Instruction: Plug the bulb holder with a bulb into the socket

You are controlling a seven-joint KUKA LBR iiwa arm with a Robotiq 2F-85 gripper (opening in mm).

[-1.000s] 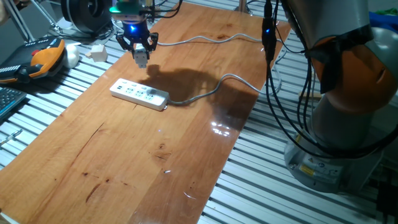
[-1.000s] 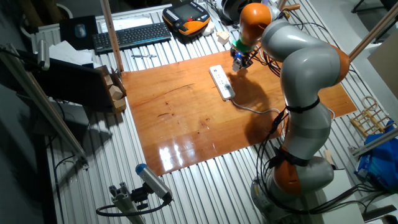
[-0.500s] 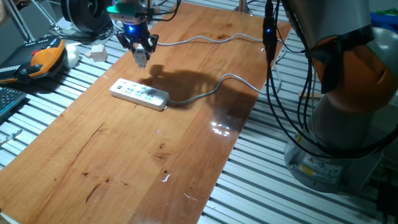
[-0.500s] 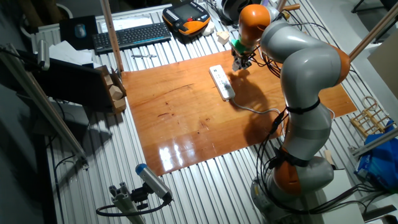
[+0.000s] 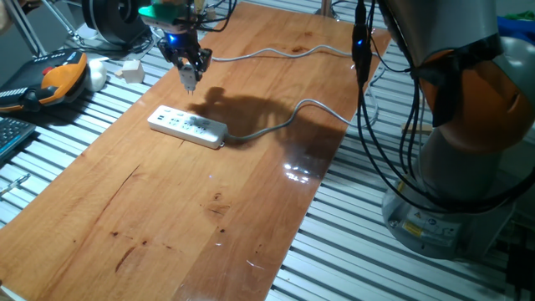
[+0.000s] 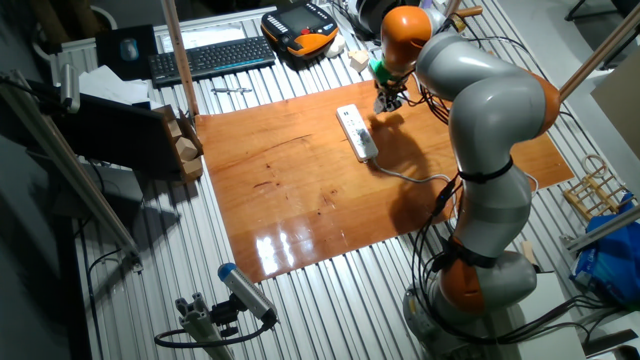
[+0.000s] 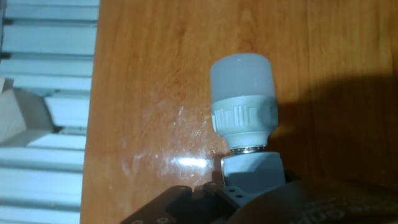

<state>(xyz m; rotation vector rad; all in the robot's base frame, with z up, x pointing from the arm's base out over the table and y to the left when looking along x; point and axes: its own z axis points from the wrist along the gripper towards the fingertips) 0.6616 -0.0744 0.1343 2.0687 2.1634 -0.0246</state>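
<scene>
Claw (image 5: 190, 73) clamped on bulb holder (image 7: 244, 118), bulb end out front, above table (image 5: 251, 176).

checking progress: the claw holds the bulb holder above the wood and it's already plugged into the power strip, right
Not plugged in. The claw holds the bulb holder in the air above the wood, apart from the power strip, which lies on the table with nothing in its outlets. One fixed view shows the gap.

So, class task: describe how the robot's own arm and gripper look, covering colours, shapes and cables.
The arm has rounded grey segments joined by orange bands, with black cables hanging alongside. The gripper is small and black, with dark fingers beneath a blue light and a green glow above.
</scene>
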